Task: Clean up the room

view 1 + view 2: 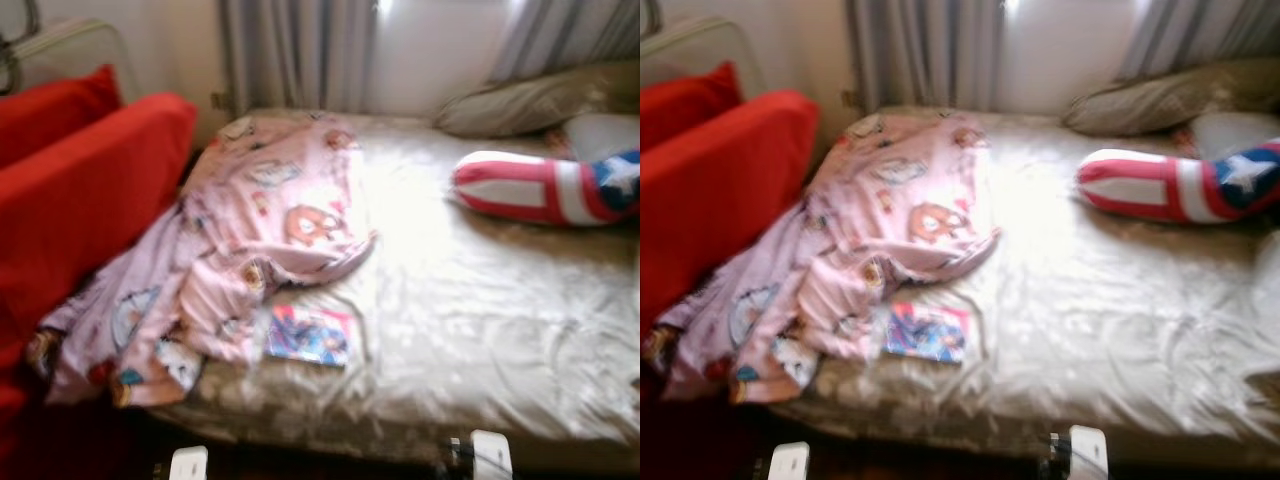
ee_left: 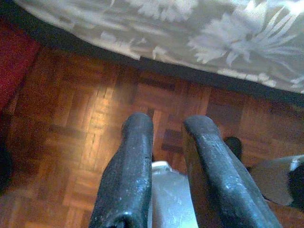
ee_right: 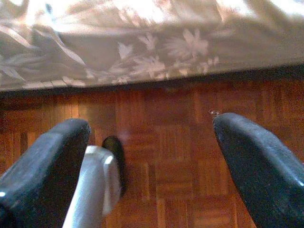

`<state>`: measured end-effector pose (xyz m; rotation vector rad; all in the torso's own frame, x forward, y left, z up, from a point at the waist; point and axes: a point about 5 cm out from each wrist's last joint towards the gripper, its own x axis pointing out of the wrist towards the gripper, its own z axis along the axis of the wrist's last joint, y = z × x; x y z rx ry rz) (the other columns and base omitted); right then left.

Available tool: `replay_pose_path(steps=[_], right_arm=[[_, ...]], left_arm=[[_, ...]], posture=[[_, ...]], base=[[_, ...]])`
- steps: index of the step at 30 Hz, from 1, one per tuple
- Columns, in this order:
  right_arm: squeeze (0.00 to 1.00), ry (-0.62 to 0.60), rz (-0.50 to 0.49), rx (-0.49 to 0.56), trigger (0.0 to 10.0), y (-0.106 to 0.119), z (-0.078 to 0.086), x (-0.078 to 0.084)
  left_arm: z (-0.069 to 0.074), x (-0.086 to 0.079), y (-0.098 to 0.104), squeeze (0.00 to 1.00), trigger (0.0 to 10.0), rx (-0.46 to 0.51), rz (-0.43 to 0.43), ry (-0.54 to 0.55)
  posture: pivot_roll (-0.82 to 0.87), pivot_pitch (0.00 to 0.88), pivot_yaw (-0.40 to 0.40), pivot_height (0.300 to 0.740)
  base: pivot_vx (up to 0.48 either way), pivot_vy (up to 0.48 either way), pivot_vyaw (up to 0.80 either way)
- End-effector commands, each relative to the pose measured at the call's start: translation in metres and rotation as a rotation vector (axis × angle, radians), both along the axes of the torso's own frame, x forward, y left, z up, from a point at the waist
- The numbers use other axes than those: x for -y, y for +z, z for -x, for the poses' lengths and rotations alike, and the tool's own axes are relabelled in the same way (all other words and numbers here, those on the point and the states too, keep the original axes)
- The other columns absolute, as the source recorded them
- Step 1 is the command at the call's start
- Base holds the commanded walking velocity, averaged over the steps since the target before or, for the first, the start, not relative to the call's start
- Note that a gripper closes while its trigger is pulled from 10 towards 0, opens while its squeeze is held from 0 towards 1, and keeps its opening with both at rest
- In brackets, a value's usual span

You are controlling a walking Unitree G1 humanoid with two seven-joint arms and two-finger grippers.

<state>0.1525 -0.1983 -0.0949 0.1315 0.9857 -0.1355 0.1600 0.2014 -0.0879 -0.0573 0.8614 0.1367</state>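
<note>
Parquet floor [image 2: 71, 123] lies nearest, seen past both grippers as the arms hang low at the front edge of the bed [image 1: 480, 330], idle while the robot faces the mess. Its left gripper [image 2: 166, 128] holds nothing, fingers a narrow gap apart; its right gripper [image 3: 149, 130] is spread wide, also empty. On the bed's satin cover, a pink cartoon-print blanket [image 1: 250, 230] sprawls over the left side, one end spilling off the edge toward the red sofa [image 1: 90, 190] beside the bed, likely tossed there rather than folded. A colourful book [image 1: 308, 335] lies on the bed just beside the blanket's lower hem. A stars-and-stripes cushion [image 1: 545, 185] rests at the bed's right, near the olive pillow [image 1: 520, 100] by the curtains [image 1: 300, 50]. Tidying appears not yet begun.
</note>
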Motion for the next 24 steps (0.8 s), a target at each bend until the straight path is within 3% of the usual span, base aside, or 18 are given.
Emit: replay_pose_path(steps=[1, 24], right_arm=[[0.0, -0.017, 0.011, 0.019, 10.0, 0.0028, -0.0053, 0.0043], [0.0, -0.057, -0.011, -0.013, 10.0, -0.0005, 0.0, 0.0011]], left_arm=[[0.005, 0.0036, -0.0029, 0.0, 10.0, -0.023, -0.004, -0.017], [0.0016, 0.0028, -0.0015, 0.0, 10.0, -0.018, -0.01, -0.03]], posture=[[0.04, 0.0, -0.002, 0.74], [0.04, 0.0, 0.002, 0.74]], base=[[0.0, -0.307, 0.0], [0.0, -0.307, 0.0]])
